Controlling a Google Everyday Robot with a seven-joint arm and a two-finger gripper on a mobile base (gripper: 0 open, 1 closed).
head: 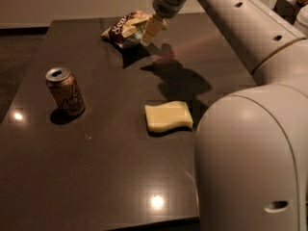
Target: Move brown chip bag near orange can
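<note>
— Where's the chip bag (124, 29)?
— Far side of the table (106, 177), well apart from the can (65, 91) at near left. The gripper (147, 38) is at its right edge; it grips nothing yet.
— Handling?
— Likely light, crinkly, slippery. Pinch a crumpled fold.

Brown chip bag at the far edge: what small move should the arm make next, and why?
Probably lower the gripper onto the brown chip bag: it hangs by the bag's edge, and the orange can stands well apart.
</note>
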